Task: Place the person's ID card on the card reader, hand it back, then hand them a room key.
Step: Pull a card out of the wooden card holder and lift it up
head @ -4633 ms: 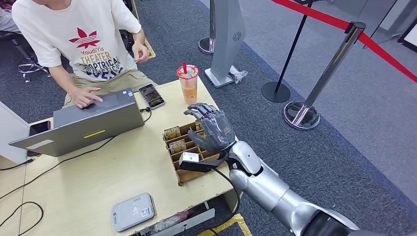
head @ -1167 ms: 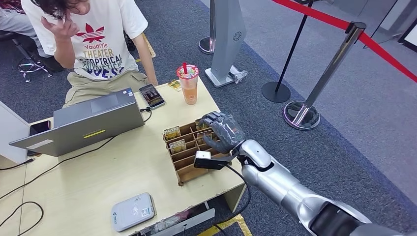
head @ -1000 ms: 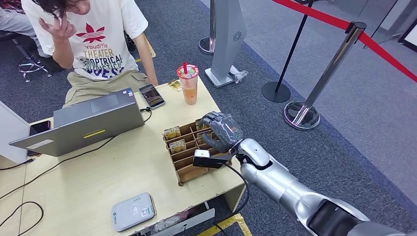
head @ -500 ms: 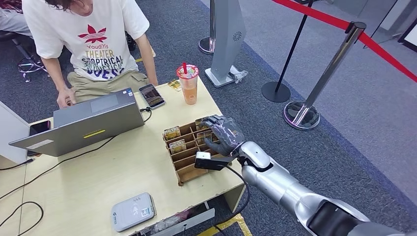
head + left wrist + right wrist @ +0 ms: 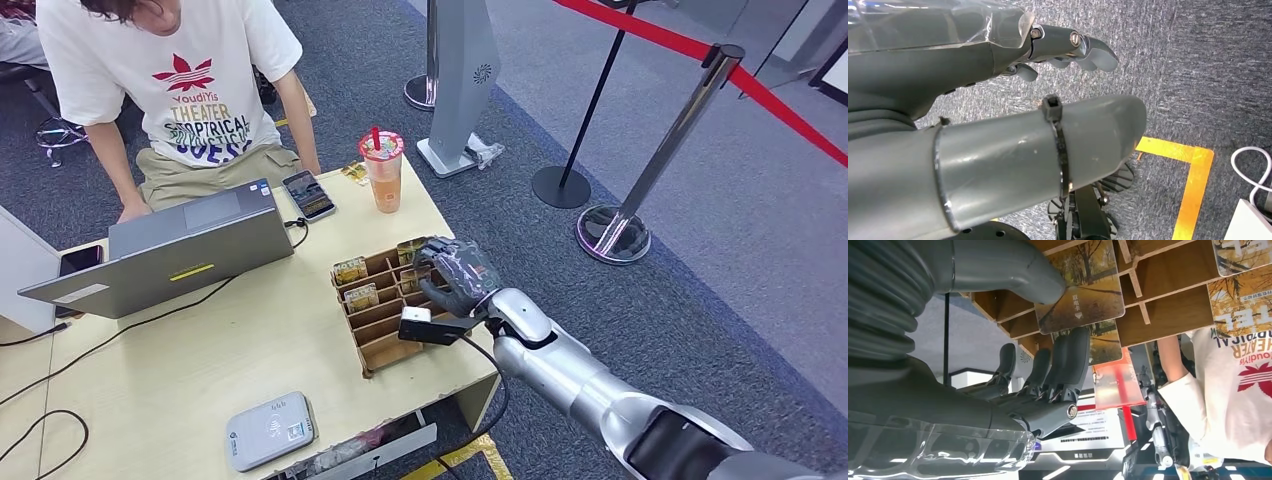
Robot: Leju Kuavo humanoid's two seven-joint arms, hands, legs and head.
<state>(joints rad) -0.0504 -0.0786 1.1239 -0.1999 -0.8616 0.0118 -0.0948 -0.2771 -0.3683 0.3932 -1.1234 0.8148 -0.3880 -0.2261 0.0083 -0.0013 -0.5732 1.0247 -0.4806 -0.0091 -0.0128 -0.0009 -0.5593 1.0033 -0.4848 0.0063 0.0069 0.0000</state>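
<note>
Pale wooden desk (image 5: 200,370) on grey carpet, stanchions beyond. Near edge: grey card reader (image 5: 270,430), nothing on it. Mid-right: wooden card rack (image 5: 385,345) holding room key cards upright in slots. Right robot hand (image 5: 455,270) is at the rack's far-right slots; in the right wrist view its thumb and fingers (image 5: 1068,357) are apart beside one room key card (image 5: 1080,287), card standing in its slot. Left robot hand (image 5: 998,125) hangs over the floor, holding nothing, fingers loosely apart. Far: laptop (image 5: 160,250), phone (image 5: 308,194), drink cup (image 5: 382,168), seated person (image 5: 190,90) far-left of the rack.
</note>
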